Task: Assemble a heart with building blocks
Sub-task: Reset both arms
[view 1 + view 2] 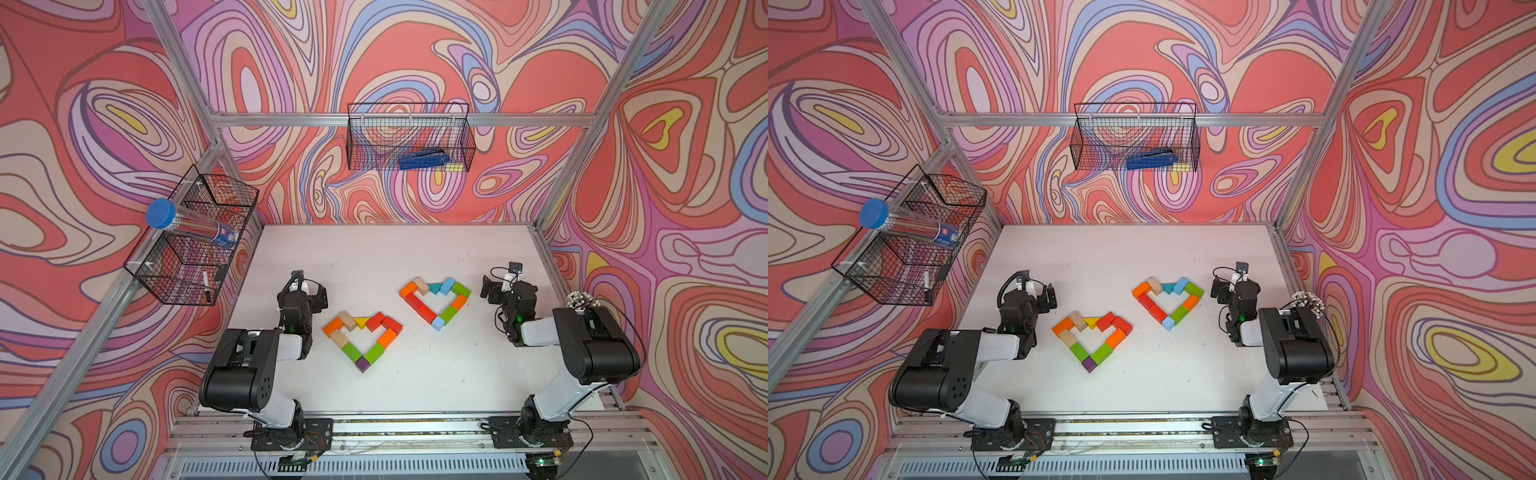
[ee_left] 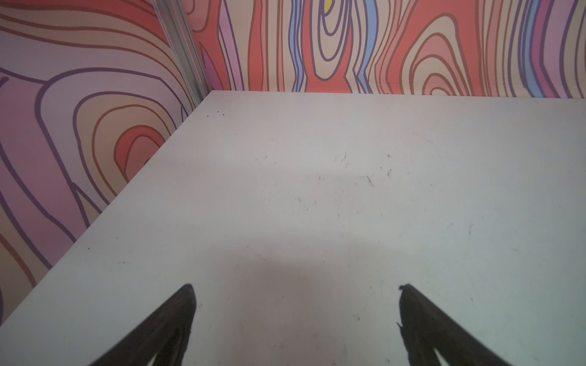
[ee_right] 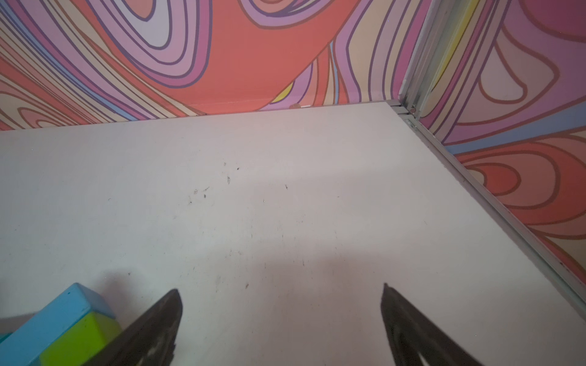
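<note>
Jaws wide; block hearts (image 1: pixel 350 350) tips robotward

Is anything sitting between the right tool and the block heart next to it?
Nothing visible. Only bare table separates the open right tool from that heart; its green block lies just beside the tool.

Swirl-patterned walls (image 1: pixel 374 50) stood on three sides: coral, pink, lilac, blue and yellow patches with dark outlines. Silver aluminium frame bars (image 1: pixel 291 120) ran up the corners and across the back. The flat white tabletop (image 1: pixel 374 257) was scuffed with small dark marks. A black wire basket (image 1: pixel 365 137) hung on the back bar and a second black wire basket (image 1: pixel 174 270) on the side bar. Light was even, shadows soft.
</note>
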Robot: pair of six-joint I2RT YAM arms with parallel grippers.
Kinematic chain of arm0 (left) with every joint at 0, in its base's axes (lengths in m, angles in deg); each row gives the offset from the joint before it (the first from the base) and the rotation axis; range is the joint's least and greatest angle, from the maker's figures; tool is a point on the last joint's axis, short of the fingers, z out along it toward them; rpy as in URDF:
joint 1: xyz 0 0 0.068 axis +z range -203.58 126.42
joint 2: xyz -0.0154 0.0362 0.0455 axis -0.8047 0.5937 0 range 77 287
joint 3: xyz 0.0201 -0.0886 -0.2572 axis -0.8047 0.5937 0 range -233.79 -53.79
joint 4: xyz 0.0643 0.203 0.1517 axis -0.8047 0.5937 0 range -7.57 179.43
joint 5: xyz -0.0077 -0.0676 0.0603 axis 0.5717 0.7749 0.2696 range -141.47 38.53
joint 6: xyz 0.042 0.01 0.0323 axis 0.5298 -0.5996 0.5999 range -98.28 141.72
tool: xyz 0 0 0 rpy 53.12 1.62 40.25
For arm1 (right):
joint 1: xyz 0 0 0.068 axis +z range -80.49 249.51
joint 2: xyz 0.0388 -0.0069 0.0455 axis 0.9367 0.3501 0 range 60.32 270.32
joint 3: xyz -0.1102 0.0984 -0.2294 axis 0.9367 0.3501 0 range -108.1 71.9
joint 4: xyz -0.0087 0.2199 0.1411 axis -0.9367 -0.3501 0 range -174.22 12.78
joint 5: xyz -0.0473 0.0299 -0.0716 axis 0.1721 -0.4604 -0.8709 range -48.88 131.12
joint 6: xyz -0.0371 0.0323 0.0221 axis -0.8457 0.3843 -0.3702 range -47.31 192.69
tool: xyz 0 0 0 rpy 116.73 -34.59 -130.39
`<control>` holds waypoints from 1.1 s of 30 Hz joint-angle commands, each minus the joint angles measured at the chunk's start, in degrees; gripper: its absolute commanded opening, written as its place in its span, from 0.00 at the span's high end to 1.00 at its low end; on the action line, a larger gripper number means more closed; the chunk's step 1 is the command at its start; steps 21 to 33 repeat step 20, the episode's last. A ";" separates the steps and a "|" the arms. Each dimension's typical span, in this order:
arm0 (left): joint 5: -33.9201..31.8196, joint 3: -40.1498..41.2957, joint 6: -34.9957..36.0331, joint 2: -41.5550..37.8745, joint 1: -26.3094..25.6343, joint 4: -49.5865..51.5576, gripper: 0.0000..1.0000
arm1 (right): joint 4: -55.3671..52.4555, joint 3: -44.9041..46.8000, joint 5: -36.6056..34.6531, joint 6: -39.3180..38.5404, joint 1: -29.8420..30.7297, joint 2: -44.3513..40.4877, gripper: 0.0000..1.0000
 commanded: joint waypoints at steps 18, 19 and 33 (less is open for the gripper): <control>1.54 -0.58 0.12 0.28 0.50 1.85 0.00 | 2.75 0.79 -1.74 0.44 -0.23 0.29 0.02; 1.54 -0.36 0.12 0.08 0.51 1.77 0.00 | 2.81 0.79 -1.75 0.43 -0.18 0.28 0.02; 1.61 0.08 0.21 -0.11 0.48 1.17 0.00 | 2.84 0.87 -1.68 0.42 -0.16 0.27 0.02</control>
